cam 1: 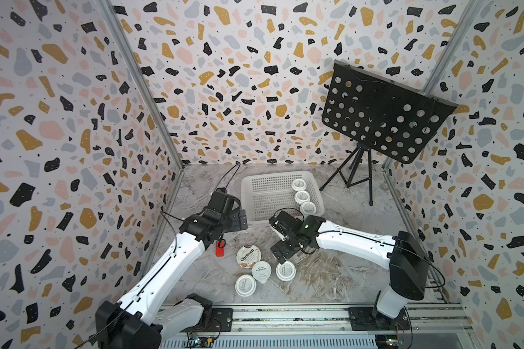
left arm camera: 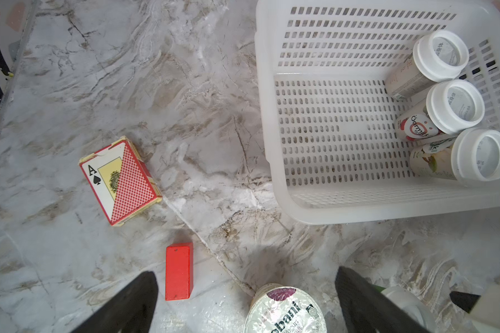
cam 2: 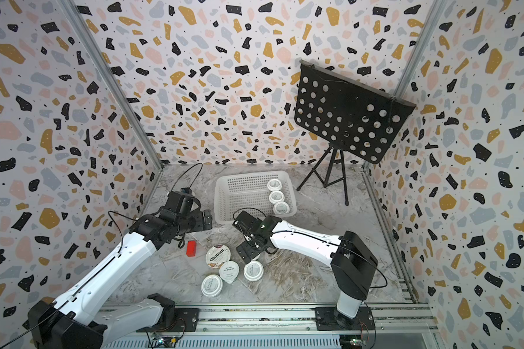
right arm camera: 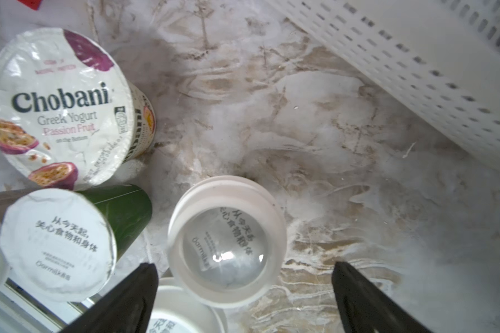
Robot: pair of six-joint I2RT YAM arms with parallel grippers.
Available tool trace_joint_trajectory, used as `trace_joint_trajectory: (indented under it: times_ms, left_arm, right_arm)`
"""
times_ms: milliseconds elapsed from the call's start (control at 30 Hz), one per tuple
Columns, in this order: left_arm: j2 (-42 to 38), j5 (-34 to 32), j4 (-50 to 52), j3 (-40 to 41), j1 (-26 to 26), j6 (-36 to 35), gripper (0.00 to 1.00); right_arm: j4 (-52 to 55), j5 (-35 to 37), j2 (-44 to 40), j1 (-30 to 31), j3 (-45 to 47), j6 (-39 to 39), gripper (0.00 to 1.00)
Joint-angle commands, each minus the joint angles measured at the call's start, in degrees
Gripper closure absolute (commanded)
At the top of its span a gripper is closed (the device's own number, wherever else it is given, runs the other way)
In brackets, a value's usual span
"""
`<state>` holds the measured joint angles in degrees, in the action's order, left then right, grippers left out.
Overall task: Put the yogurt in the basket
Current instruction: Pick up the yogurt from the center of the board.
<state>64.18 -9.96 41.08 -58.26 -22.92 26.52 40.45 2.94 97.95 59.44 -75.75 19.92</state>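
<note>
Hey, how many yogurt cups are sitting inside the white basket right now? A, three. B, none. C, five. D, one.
A: three yogurt cups sit in a row along one side wall of the basket, as both top views and the left wrist view show.

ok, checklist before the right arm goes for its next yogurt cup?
1. Right end effector open: ok.
2. Dome-lidded cup lies between its jaws: ok.
3. Clearance to foil-lidded cup: cannot tell, looks tight.
4. Free floor in basket: ok, three cups line one side.
5. Left end effector open, holding nothing: ok.
</note>
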Motion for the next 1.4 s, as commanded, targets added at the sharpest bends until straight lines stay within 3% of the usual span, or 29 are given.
trace_joint_trajectory:
  times_ms: [0, 333, 667, 867, 1367]
  left_arm:
    - [-0.77, -0.38, -0.69, 0.95, 0.24, -0.53, 0.00]
    - [-0.72, -0.39, -0.84, 0.95, 0.28, -0.69, 0.00]
    - [-0.84, -0.17, -0.94, 1.13, 0.24, -0.44, 0.00]
    - [-0.56, 0.12, -1.01, 1.22, 0.32, -0.33, 0.00]
    - [-0.96, 0.58, -1.05, 1.55, 0.27, -0.17, 0.00]
  right_arm:
    - [0.90, 0.05, -1.31, 0.06, 0.57, 0.75, 0.00]
    - [0.94, 1.55, 1.04, 0.13, 0.75, -0.23, 0.01]
    - [0.74, 2.66, 0.98, -0.90, 0.67, -0.90, 0.10]
    - [0.36, -0.76, 0.88, -0.90, 0.52, 0.42, 0.00]
    - [-1.77, -3.46, 5.29, -0.90, 0.08, -0.05, 0.05]
